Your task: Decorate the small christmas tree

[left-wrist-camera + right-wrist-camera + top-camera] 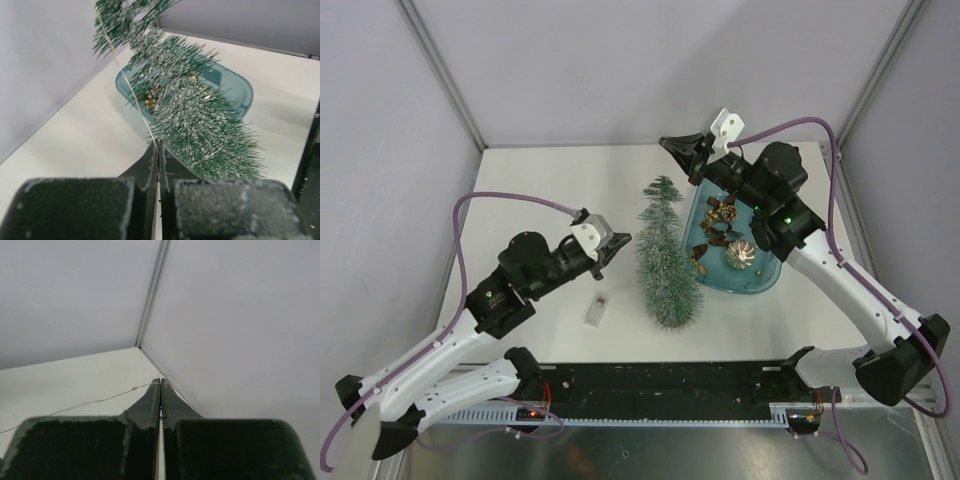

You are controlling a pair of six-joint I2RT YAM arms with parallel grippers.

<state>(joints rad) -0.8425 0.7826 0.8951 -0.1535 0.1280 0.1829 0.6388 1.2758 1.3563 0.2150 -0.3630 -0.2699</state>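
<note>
Left gripper (158,146) and right gripper (160,383) both pinch my thin wire (125,82), jaws closed; small christmas tree (665,262) at left's three o'clock.

Blue tray (767,272) on the white table (560,175), right of centre. Inside it I see a gold finned ornament (740,255) and brown cone-like pieces (722,212). Small pale piece (596,309) lies alone, left of centre, well apart from the tray. From my right wrist: thin wire (90,402) above the tabletop, grey walls (240,315) behind.
</note>
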